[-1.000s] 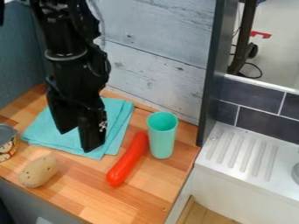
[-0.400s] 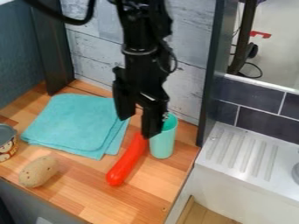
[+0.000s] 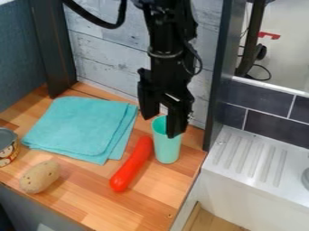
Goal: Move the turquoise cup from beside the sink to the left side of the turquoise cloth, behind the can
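The black gripper [image 3: 161, 125] hangs over the back right of the wooden counter, open, its two fingers pointing down and spread apart. One finger stands in front of the upper part of the turquoise cup [image 3: 167, 149], the other to the left of the cup's rim. Whether the gripper touches the cup I cannot tell. The cup is upright. Just left of it lies a red sausage-shaped object [image 3: 131, 164] on a slant. A folded turquoise cloth [image 3: 78, 128] lies farther left.
A brown potato [image 3: 39, 177] lies at the front left, and a can [image 3: 7, 146] stands at the left edge. The wooden counter [image 3: 91, 198] ends at a dark upright panel [image 3: 218, 76], with a white sink unit [image 3: 253, 167] to the right. A pale plank wall rises behind.
The arm and gripper have moved right, from above the cloth to the cup. The cloth has come into fuller view. The cup, red object, potato and can have stayed put.
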`<state>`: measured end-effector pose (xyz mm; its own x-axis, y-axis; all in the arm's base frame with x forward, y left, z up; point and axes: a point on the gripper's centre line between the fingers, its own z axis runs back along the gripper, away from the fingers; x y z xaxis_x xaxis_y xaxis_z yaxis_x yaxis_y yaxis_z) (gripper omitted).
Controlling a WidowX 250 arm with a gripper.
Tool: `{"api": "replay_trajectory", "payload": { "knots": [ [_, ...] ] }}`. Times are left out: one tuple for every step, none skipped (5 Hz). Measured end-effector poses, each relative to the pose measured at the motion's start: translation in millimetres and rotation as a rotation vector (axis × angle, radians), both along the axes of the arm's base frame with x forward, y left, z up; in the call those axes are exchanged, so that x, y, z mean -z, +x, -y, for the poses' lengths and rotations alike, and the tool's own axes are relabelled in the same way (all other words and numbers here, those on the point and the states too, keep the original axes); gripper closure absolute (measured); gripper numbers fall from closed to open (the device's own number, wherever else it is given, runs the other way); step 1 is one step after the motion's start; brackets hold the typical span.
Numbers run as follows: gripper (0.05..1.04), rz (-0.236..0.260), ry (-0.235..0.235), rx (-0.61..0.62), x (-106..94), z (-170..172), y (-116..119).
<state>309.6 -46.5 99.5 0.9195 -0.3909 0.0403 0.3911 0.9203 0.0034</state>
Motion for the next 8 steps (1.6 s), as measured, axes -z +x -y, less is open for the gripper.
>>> {"api": "replay_trajectory", "payload": {
  "knots": [
    [0.083,-0.005,0.006,-0.005,6.7,1.3,8.0],
    [0.083,-0.022,0.002,0.021,20.1,13.3,10.4],
    [0.083,-0.057,-0.003,0.027,41.1,18.0,15.3],
    [0.083,-0.056,0.007,0.037,44.7,18.0,20.3],
    [0.118,-0.065,0.008,0.046,49.4,16.9,20.5],
    [0.39,-0.07,0.009,0.06,47.9,14.0,21.6],
    [0.688,-0.071,0.01,0.056,47.9,5.6,22.8],
    [0.903,-0.073,-0.011,0.082,49.5,6.6,21.7]
  ]
}}
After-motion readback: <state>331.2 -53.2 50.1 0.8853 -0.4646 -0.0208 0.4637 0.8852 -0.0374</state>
